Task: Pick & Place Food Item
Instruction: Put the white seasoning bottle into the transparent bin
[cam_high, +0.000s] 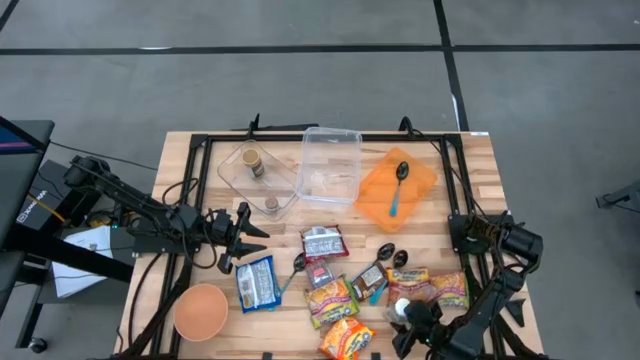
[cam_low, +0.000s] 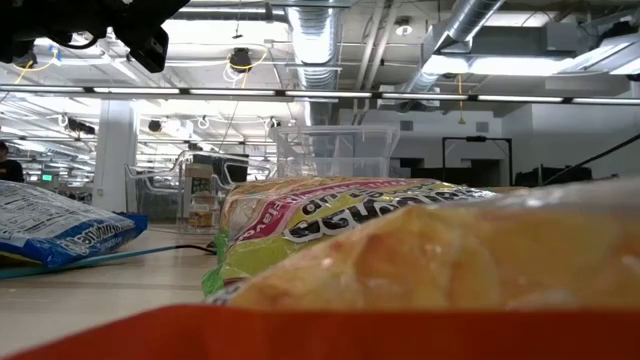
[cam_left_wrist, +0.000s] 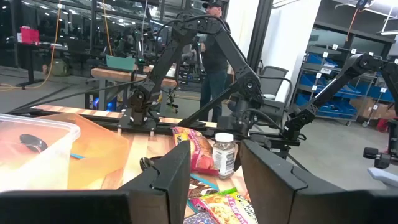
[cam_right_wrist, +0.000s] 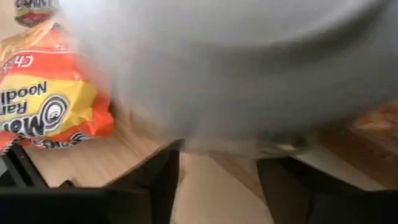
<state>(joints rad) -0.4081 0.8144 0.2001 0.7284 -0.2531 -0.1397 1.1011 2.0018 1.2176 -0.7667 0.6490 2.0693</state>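
Observation:
Several snack packets lie flat on the wooden table: a blue one (cam_high: 258, 284), a dark red one (cam_high: 322, 243), a green-yellow one (cam_high: 332, 300) and an orange noodle packet (cam_high: 347, 338), which also shows in the right wrist view (cam_right_wrist: 50, 99). A small white-capped bottle (cam_high: 400, 312) stands upright among them. My right gripper (cam_high: 415, 325) is open, low at the near edge, right at this bottle, which fills its wrist view as a pale blur (cam_right_wrist: 236, 68). My left gripper (cam_high: 243, 240) is open and empty above the table's left part, pointing right. My right gripper stands close against the bottle, one finger (cam_right_wrist: 155, 180) to either side below it in the wrist view. I cannot tell whether the fingers touch it.
A clear empty tub (cam_high: 330, 165) and a clear tub with two small jars (cam_high: 258, 178) stand at the back. An orange plate with a spoon (cam_high: 396, 188) lies back right. An orange bowl (cam_high: 200, 310) sits near left. A black frame edges the table. A person stands beyond it (cam_left_wrist: 214, 43).

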